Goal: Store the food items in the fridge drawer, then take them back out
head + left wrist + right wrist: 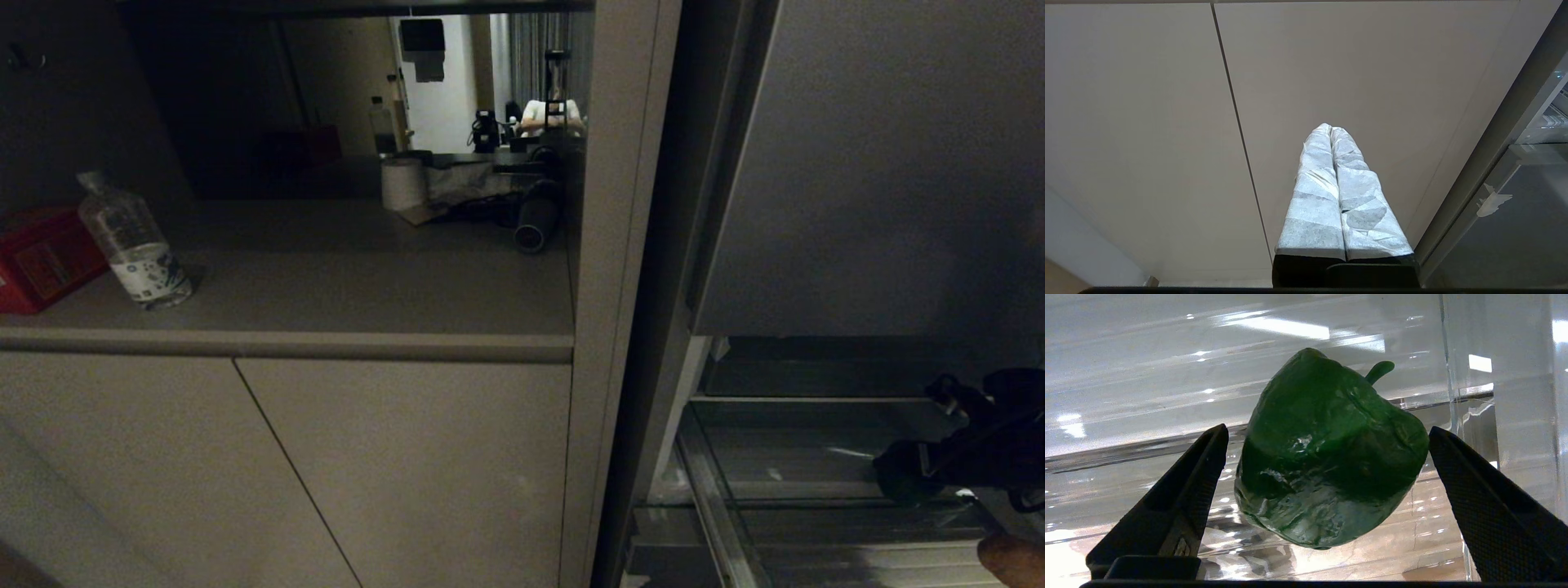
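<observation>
The right end effector (1327, 465) stands with its two dark fingers (1180, 506) spread wide apart, one on each side of the green bell pepper (1327, 457), which sits between them with a visible gap on the one side and very little on the other; whether that far finger touches the skin cannot be told. The pepper lies inside the clear fridge drawer (1147, 449), just ahead of the fingertips, its short stem pointing away from the end effector, toward the drawer's far clear wall. In the head view the right arm reaches down into the drawer (718, 506), and the end effector (902, 474) itself shows there only as a dark shape low in the bin. A tan-brown rounded form that is probably the potato (1012, 559) shows below and beside that arm, near the picture's corner, though it is too cut off to be sure. The left end effector (1331, 134) hangs in front of a plain beige cabinet door (1147, 122), its paper-wrapped fingers (1314, 196) pressed together and holding nothing. Well off to the left of both, a water bottle (135, 241) stands on the tabletop (343, 286) above the cabinet doors, with a white paper roll (403, 184) farther back.
</observation>
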You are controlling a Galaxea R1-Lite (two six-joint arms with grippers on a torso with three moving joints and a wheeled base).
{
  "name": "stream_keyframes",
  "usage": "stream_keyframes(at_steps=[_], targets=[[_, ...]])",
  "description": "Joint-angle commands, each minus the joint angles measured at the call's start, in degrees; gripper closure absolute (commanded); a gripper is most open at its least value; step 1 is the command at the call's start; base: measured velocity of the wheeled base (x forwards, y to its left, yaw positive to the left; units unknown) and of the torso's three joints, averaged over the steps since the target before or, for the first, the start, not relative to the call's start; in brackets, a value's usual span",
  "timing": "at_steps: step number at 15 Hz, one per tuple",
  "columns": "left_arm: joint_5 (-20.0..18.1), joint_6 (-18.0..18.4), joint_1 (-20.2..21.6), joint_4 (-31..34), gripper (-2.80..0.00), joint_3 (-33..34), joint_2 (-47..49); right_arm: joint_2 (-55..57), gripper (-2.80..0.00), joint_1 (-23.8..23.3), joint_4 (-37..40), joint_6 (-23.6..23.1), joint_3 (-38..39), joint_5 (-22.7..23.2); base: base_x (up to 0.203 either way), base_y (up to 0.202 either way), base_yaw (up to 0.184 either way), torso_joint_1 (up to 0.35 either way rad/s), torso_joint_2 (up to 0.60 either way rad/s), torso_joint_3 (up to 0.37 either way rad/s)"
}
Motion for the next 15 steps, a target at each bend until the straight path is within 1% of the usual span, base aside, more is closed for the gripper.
stream_keyframes(at_steps=[1, 2, 3, 10, 15], targets=[[0.0, 0.0, 0.0, 0.0, 0.0, 0.0, 0.1, 0.4, -2.8, 0.1, -0.2, -0.1, -0.1, 0.1, 0.0, 0.0, 0.0, 0.0, 0.0, 0.0], [0.0, 0.0, 0.0, 0.0, 0.0, 0.0, 0.1, 0.4, -2.8, 0.1, -0.2, -0.3, -0.1, 0.1, 0.0, 0.0, 0.0, 0.0, 0.0, 0.0], [0.0, 0.0, 0.0, 0.0, 0.0, 0.0, 0.1, 0.5, 0.0, 0.1, -0.2, -0.4, -0.1, 0.1, 0.0, 0.0, 0.0, 0.0, 0.0, 0.0], [0.0, 0.0, 0.0, 0.0, 0.0, 0.0, 0.1, -0.6, 0.0, 0.1, 0.1, -1.2, 0.9, 0.1, 0.0, 0.0, 0.0, 0.0, 0.0, 0.0], [0.0, 0.0, 0.0, 0.0, 0.0, 0.0, 0.1, -9.0, 0.0, 0.0, 0.2, -1.2, 7.2, 0.0, 0.0, 0.0, 0.0, 0.0, 0.0, 0.0]])
